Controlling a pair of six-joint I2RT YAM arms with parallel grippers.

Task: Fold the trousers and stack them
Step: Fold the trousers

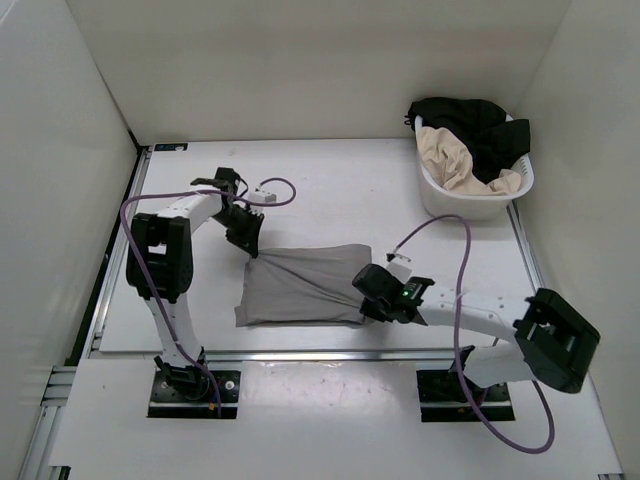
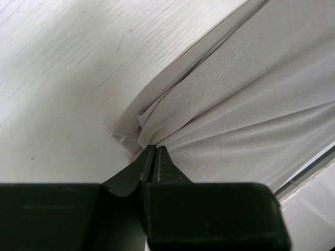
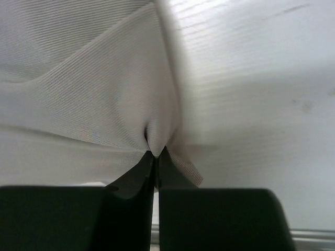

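The folded grey trousers [image 1: 300, 285] lay flat on the table, stretched between both sets of jaws. The left gripper [image 1: 254, 254] was clamped on their far corner, and the right gripper [image 1: 360, 302] was pinched tight on a fold at their opposite edge. Well beyond the right jaws, a white basket [image 1: 455, 205] held a black garment [image 1: 485, 130] and a beige garment [image 1: 450, 165].

Plain white walls [image 1: 300, 60] enclose a white tabletop [image 1: 350, 190] edged with a metal rail [image 1: 300, 356], evenly lit.
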